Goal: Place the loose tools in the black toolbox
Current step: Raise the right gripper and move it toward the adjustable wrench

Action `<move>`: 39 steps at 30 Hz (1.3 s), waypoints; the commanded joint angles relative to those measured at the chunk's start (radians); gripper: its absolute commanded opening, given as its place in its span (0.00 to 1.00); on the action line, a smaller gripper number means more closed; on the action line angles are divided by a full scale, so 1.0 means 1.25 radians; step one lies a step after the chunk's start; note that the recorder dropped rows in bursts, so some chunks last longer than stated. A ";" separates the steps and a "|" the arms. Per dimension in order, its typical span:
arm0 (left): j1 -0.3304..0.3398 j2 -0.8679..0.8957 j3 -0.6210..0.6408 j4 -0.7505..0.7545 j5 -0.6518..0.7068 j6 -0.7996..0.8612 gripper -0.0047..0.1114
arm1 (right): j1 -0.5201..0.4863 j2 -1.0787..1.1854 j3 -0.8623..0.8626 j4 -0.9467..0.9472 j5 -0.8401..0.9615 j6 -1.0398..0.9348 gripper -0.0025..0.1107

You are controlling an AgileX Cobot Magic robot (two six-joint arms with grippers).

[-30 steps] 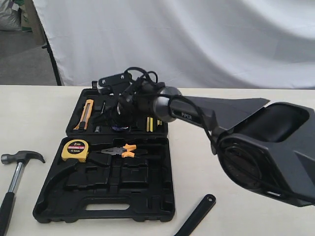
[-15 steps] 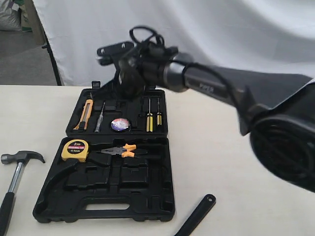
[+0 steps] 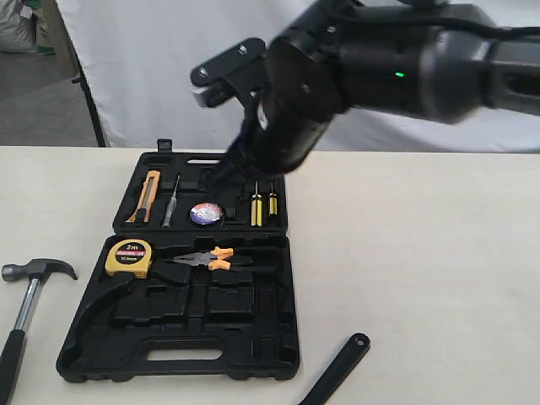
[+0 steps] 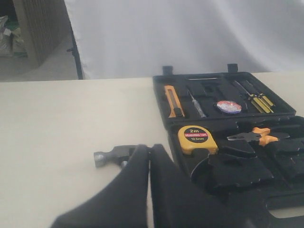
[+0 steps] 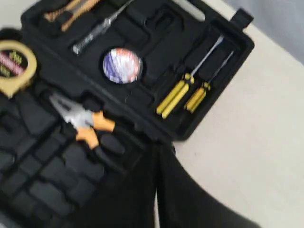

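1. The black toolbox [image 3: 291,350] lies open and flat on the table [image 3: 439,278]. Both halves face up, with the slot handle on the near edge.
2. The tape roll [image 3: 206,213] is in the box. It sits in a round recess of the far half, between a thin silver tool [image 3: 171,200] and a pair of yellow-handled screwdrivers [image 3: 261,207].
3. The hammer [image 3: 34,272] is out on the table, left of the box. Its head is near the near half's left side but clear of it, and the black handle runs off the frame's lower edge.
4. The wrench [image 3: 337,375] is also on the table, off the box's near right corner. Only the black handle end with its hole shows, so I can't see the jaws.
5. In the near half, a yellow tape measure [image 3: 128,257] and orange-handled pliers [image 3: 207,257] sit side by side in their recesses.
6. An orange utility knife [image 3: 145,196] sits at the left end of the far half.
7. The right gripper [image 5: 156,149] has its fingers pressed together with nothing between them. It hangs in the air over the far half, and in the exterior view its tip is just behind the tape roll.
8. The left gripper [image 4: 149,153] has its fingers together with only a hairline slit, holding nothing. It is high over the table, and in its wrist view the hammer head sits just past the tip.
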 commanded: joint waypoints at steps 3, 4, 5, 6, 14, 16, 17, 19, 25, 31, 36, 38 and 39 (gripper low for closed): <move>0.003 -0.003 0.002 -0.006 0.000 -0.006 0.05 | -0.001 -0.247 0.347 0.022 -0.044 -0.094 0.02; 0.003 -0.003 0.002 -0.006 0.000 -0.006 0.05 | 0.000 -0.278 0.395 0.044 -0.041 -0.121 0.02; 0.003 -0.003 0.002 -0.006 0.000 -0.006 0.05 | 0.000 -0.305 0.438 0.076 -0.039 -0.150 0.02; 0.003 -0.003 0.002 -0.006 0.000 -0.006 0.05 | 0.000 -0.322 0.475 0.104 -0.041 -0.178 0.02; 0.003 -0.003 0.002 -0.006 0.000 -0.006 0.05 | 0.107 -0.300 0.573 0.133 -0.138 -0.421 0.02; 0.003 -0.003 0.002 -0.006 0.000 -0.006 0.05 | 0.144 -0.278 0.573 0.110 -0.152 -0.425 0.03; 0.003 -0.003 0.002 -0.006 0.000 -0.006 0.05 | 0.163 -0.264 0.573 0.096 -0.152 -0.425 0.05; 0.003 -0.003 0.002 -0.006 0.000 -0.006 0.05 | 0.187 -0.238 0.573 0.075 -0.154 -0.404 0.13; 0.003 -0.003 0.002 -0.006 0.000 -0.006 0.05 | 0.190 -0.153 0.573 0.072 -0.178 -0.353 0.53; 0.003 -0.003 0.002 -0.006 0.000 -0.006 0.05 | 0.190 -0.129 0.569 0.141 -0.192 -0.384 0.60; 0.003 -0.003 0.002 -0.006 0.000 -0.006 0.05 | 0.190 -0.128 0.569 0.262 -0.189 -0.506 0.60; 0.003 -0.003 0.002 -0.006 0.000 -0.006 0.05 | 0.187 -0.124 0.569 0.290 -0.189 -0.544 0.60; 0.003 -0.003 0.002 -0.006 0.000 -0.006 0.05 | 0.186 -0.117 0.569 0.296 -0.193 -0.550 0.60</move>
